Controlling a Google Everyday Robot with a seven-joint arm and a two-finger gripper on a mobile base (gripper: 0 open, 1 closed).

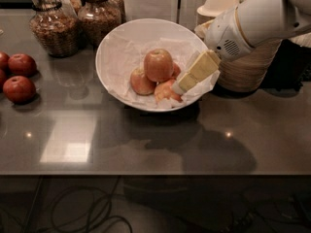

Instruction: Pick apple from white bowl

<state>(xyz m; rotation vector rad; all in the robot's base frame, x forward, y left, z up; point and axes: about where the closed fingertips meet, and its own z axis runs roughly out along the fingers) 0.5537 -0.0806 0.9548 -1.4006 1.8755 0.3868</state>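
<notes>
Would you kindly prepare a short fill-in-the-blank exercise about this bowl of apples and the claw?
The white bowl is lined with crinkled ____. The claw hangs over the bowl's ____ side in the camera view, beside the apple. The dark red apples lie on the table to the bowl's ____.
Missing words: paper; right; left.

gripper (181, 86) at white bowl (127, 33), hiding rim
</notes>
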